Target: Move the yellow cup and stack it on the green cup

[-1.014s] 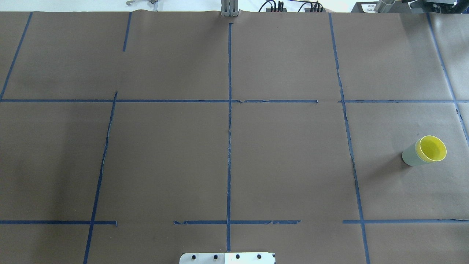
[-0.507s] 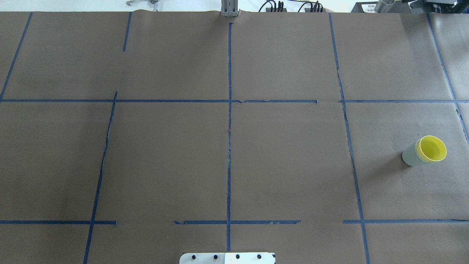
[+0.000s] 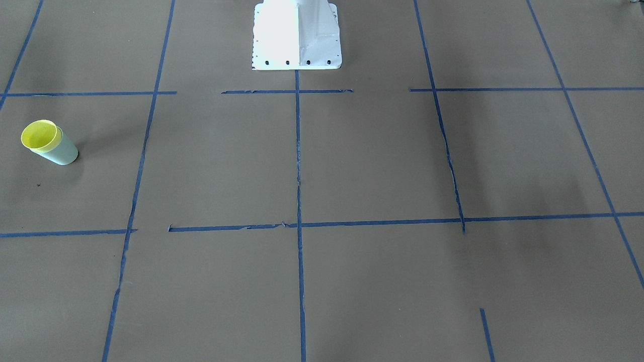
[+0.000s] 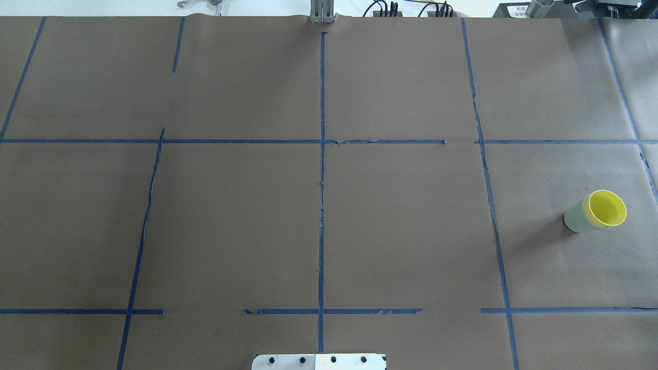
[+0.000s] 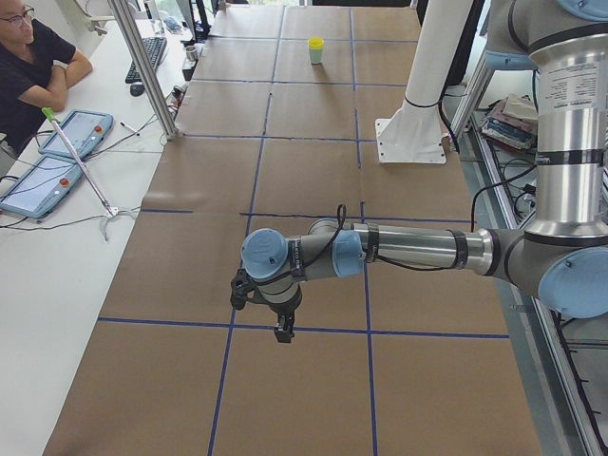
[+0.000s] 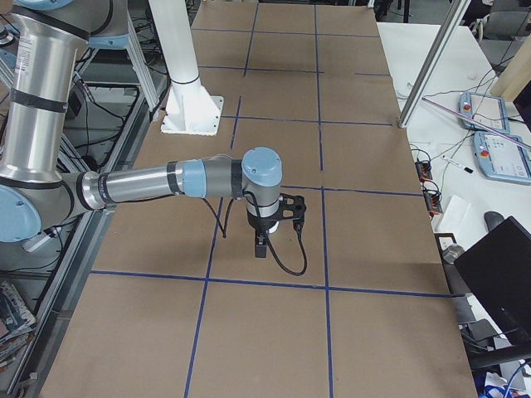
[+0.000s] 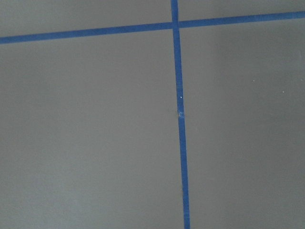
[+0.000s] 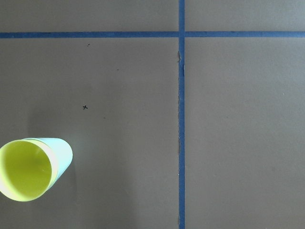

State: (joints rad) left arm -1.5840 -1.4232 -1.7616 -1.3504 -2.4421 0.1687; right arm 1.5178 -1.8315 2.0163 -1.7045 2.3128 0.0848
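Yellow cup (image 4: 607,208) nested in green cup (image 4: 574,221), unmoved; stacking seemingly done. Left claw (image 5: 283,332), right claw (image 6: 260,247): open or closed, cannot tell.

overhead, front views opposed; both share table (image 4: 411,231)

This is a robotics lab. 2 silver-and-blue industrial arms, the left arm (image 5: 408,249) and the right arm (image 6: 149,184), reach over a table (image 4: 231,231) papered brown and gridded with blue tape (image 4: 322,205). At the table's far side, a person (image 5: 33,66) sits at a white bench (image 5: 57,256) with control tablets (image 5: 78,131) and a keyboard (image 5: 152,52).
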